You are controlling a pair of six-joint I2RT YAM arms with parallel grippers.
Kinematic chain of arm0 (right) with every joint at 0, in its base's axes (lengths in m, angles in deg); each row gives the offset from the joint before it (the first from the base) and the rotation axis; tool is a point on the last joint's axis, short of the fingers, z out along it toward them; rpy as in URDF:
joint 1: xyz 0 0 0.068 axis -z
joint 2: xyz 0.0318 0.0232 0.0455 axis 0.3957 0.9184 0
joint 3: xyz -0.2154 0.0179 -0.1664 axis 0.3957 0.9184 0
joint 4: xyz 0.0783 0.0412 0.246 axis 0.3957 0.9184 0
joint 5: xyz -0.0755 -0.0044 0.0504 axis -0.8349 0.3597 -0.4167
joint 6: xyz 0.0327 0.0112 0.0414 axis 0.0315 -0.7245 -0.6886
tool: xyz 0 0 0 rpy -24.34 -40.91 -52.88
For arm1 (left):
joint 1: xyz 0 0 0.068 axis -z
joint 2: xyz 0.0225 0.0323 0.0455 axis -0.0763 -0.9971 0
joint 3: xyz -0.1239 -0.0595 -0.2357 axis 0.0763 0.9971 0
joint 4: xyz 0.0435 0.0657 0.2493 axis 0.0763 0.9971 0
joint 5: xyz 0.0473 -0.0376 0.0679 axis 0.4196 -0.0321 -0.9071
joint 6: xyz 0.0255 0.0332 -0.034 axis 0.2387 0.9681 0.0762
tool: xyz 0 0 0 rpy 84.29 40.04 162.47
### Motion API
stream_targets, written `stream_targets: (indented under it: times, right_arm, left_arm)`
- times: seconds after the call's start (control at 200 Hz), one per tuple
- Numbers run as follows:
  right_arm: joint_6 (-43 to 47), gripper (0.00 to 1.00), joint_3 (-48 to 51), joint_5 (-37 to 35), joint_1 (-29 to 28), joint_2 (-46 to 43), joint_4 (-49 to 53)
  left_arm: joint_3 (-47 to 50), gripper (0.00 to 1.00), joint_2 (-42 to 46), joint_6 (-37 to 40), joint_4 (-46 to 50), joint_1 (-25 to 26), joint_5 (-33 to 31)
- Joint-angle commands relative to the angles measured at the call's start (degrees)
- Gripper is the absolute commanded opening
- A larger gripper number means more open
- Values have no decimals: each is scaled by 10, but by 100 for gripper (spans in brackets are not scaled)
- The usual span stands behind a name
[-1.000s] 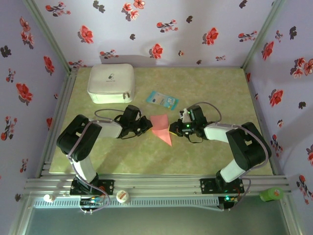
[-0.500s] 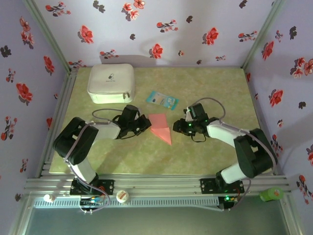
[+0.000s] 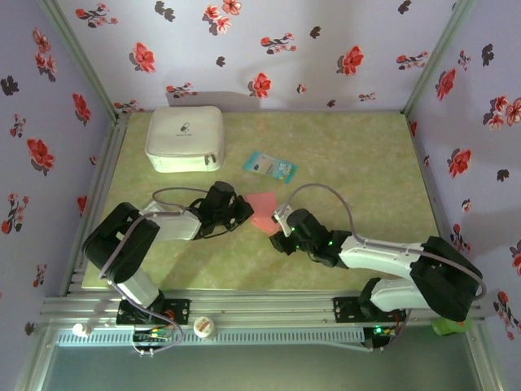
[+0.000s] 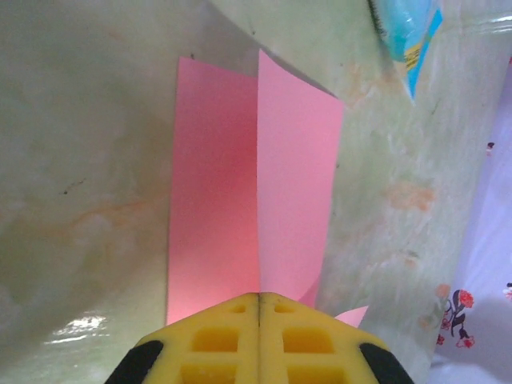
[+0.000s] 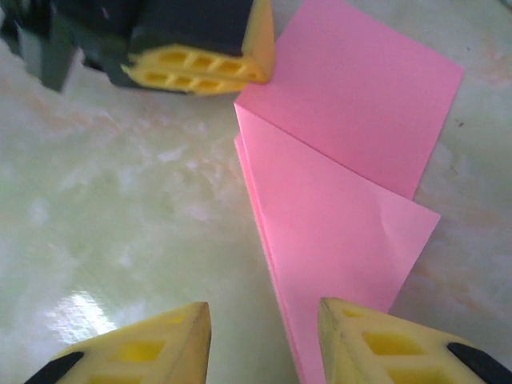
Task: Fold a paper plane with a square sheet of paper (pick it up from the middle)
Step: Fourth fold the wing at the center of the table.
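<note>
The salmon-pink sheet of thin matte paper (image 3: 262, 210), already partly folded, lay near the middle of the mottled pale-green tabletop (image 3: 366, 163), between the two grippers. In the right wrist view it showed a flat four-sided panel on the far side and a long triangular flap folded over it, tapering toward the camera, with stacked layers visible along the flap's left edge.

The left gripper (image 4: 258, 308) sat low at the sheet's left side with its yellow fingers pressed together, no gap between them. They were clamped on the sheet's near edge (from its own wrist camera, a sharp fold line ran straight up out of the seam between the fingers, the panel to the right of it lifted slightly off the table).

The right gripper (image 5: 264, 340) hung over the narrow end of the flap with its jaws partly apart and nothing between them. Its right finger was above the pink paper and its left finger above bare table.

A small light-blue printed packet (image 3: 269, 165) lay just beyond the sheet, near it but not touching. A white rounded-square zip case (image 3: 186, 138) rested in the far left corner, well apart from the sheet.
</note>
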Motion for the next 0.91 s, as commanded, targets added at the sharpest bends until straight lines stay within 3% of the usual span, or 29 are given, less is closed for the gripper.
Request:
stream_targets:
  times: [0.0, 0.255, 0.585, 0.9]
  right_arm:
    - [105, 41, -1, -80, -13, 29, -69]
    - [154, 42, 8, -89, -27, 76, -119]
    - [155, 41, 11, -160, -32, 134, -163]
    - [142, 39, 18, -165, -31, 149, -180]
  left_arm:
    - [1, 0, 20, -13, -7, 3, -18]
    - [-7, 0, 19, -8, -6, 3, -9]
    - [-6, 0, 16, -7, -10, 4, -3]
    - [-7, 0, 17, -5, -12, 3, -1]
